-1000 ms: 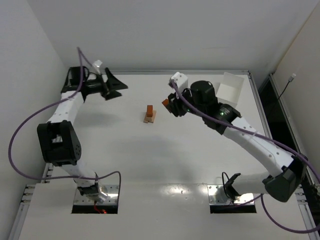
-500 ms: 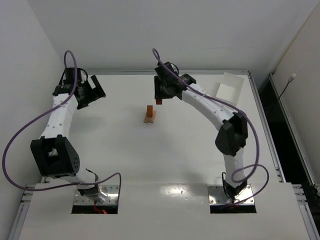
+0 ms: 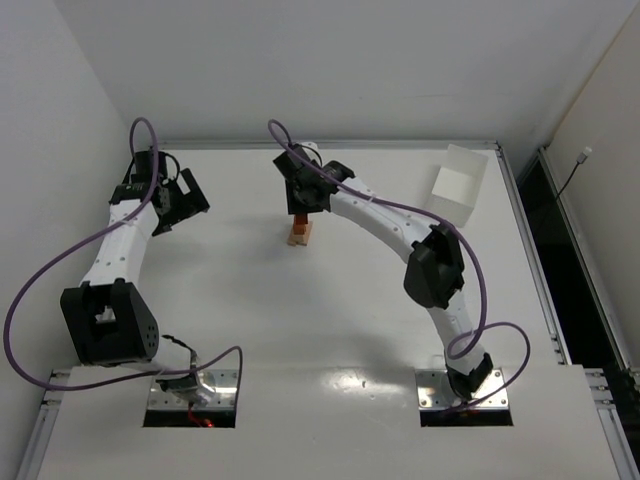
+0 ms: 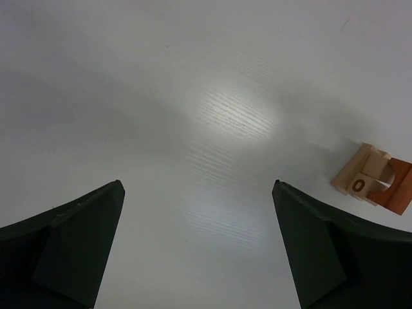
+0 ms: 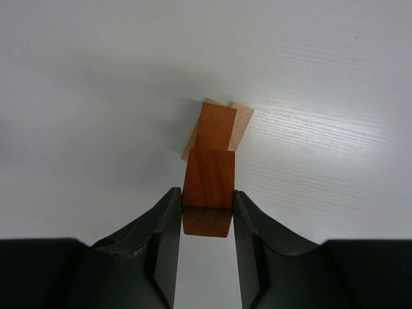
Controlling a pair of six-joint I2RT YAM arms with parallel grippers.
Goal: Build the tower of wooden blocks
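The wood block tower (image 3: 299,234) stands mid-table: pale tan pieces at the base, a reddish-brown block on top. In the right wrist view the tower (image 5: 217,126) lies just beyond my fingers. My right gripper (image 3: 298,212) hovers directly over the tower, shut on a reddish-brown wood block (image 5: 208,190) held between both fingers. My left gripper (image 3: 180,205) is open and empty at the far left of the table. In the left wrist view the tower (image 4: 373,187) shows at the right edge, well beyond the open gripper (image 4: 198,193).
A white rectangular box (image 3: 459,183) stands at the back right. The white table (image 3: 330,320) is bordered by walls at the back and left. The right arm (image 3: 400,225) reaches across the back middle.
My right gripper has swung left and down to above the tower, carrying the reddish-brown block. My left gripper has pulled back toward the far left.
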